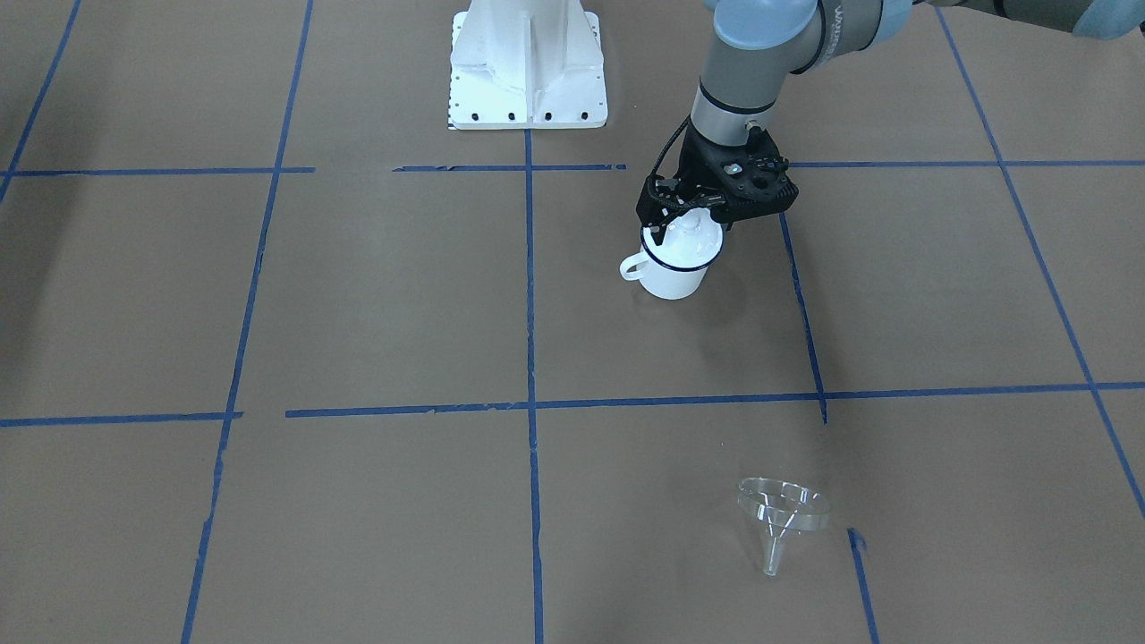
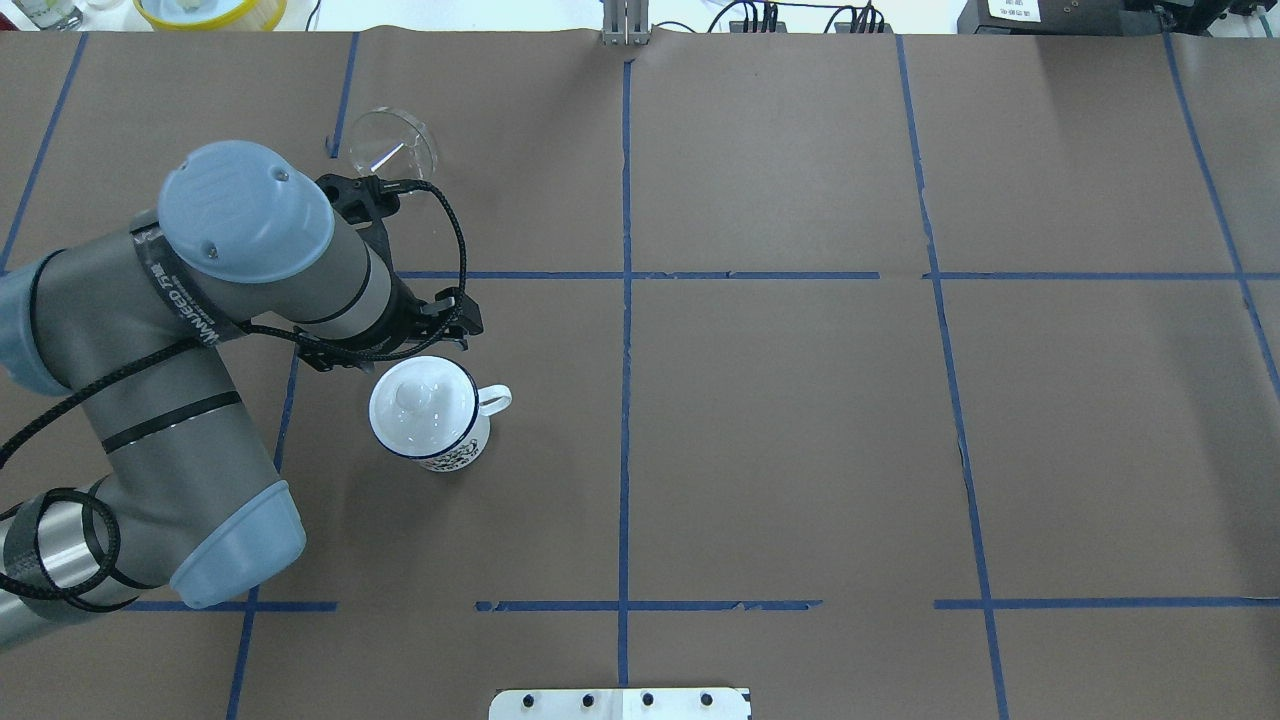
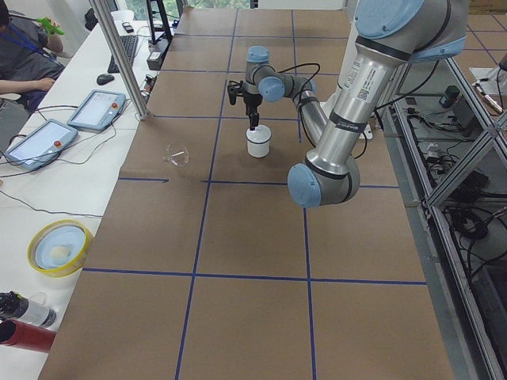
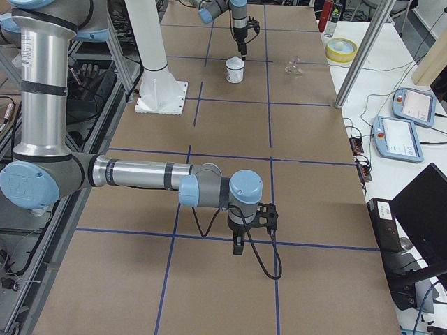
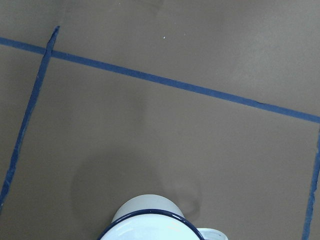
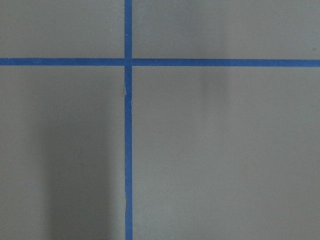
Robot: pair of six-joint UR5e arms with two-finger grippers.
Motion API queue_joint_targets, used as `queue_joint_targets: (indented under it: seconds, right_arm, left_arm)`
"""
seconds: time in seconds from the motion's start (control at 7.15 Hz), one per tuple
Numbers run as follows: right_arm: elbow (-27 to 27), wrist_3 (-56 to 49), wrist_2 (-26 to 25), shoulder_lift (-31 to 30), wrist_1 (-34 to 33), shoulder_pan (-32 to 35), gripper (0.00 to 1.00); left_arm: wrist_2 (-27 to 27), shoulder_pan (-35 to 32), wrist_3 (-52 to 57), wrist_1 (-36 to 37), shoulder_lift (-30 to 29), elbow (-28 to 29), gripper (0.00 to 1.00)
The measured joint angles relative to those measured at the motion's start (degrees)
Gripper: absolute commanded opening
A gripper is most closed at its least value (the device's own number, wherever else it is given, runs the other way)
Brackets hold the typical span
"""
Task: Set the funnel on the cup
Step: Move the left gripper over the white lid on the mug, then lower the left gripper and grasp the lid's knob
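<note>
The left claw (image 1: 682, 224) is hanging right over the cup (image 1: 673, 273). It is open and not gripping the knob of the lid (image 2: 425, 400) sitting on the cup. The overhead view is showing it under the left arm (image 2: 250, 270), and the wrist view is cutting the cup off. The funnel (image 1: 781, 512) is lying on its side on the tabletop (image 1: 358, 313), well apart from that claw, towards the operators. The left wrist is pointing down. The right claw (image 4: 238, 246) is showing in one side view only, open and empty.
</note>
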Motion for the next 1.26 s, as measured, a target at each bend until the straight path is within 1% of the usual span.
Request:
queue_joint_targets:
  seconds: [1.26]
  right_arm:
    - [0.0, 0.0, 0.0, 0.0, 0.0, 0.0, 1.00]
  left_arm:
    - [-0.2, 1.6, 0.6, 0.1, 1.2, -0.5, 0.99]
